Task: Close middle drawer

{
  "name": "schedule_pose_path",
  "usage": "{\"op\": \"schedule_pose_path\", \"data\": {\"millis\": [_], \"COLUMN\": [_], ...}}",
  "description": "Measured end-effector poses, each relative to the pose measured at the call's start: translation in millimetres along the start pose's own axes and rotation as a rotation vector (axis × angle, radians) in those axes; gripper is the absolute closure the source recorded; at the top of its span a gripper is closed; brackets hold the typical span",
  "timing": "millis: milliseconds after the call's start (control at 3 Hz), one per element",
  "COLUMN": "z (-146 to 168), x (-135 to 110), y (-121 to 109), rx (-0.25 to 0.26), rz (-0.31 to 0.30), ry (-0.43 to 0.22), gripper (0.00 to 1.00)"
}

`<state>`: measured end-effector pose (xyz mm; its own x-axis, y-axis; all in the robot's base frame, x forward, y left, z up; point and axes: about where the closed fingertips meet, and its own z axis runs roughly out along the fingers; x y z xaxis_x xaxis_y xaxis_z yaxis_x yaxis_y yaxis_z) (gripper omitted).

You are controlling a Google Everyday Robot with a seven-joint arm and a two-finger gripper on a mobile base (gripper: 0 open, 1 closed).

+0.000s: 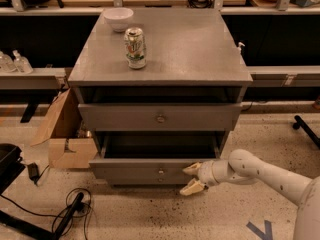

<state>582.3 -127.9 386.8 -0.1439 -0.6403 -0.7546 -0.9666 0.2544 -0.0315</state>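
Note:
The middle drawer [150,169] of the grey cabinet [160,79] stands pulled out, its deep box open and dark inside. It has a small knob [161,171] at the centre of its flat front. My gripper [190,179] is at the right part of that drawer front, at its lower edge, right of the knob. Its two tan fingers [192,169] are spread apart, with nothing between them. The white arm [270,176] reaches in from the lower right. The upper drawer [160,117] is shut. Only a sliver of the lowest drawer front [150,180] shows under the open one.
A drink can [135,47] and a white bowl [118,18] stand on the cabinet top. A cardboard box [65,134] sits on the floor left of the cabinet. Cables [70,211] and a dark base lie at the lower left. Benches run behind.

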Motion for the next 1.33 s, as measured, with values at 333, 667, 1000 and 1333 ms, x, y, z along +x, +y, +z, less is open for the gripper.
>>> {"op": "schedule_pose_path", "data": {"millis": [333,667,1000,1333], "z": [0.4,0.2,0.1,2.4], "x": [0.2,0.4,0.5,-0.2], "y": [3.9,5.3,5.7,7.1], "rx": [-0.002,-0.002,-0.002,-0.006], "rz": [0.0,0.0,0.0,0.0], "ry": [-0.001,-0.001,-0.001,-0.002], "gripper": [0.0,0.0,0.18,0.41]}}
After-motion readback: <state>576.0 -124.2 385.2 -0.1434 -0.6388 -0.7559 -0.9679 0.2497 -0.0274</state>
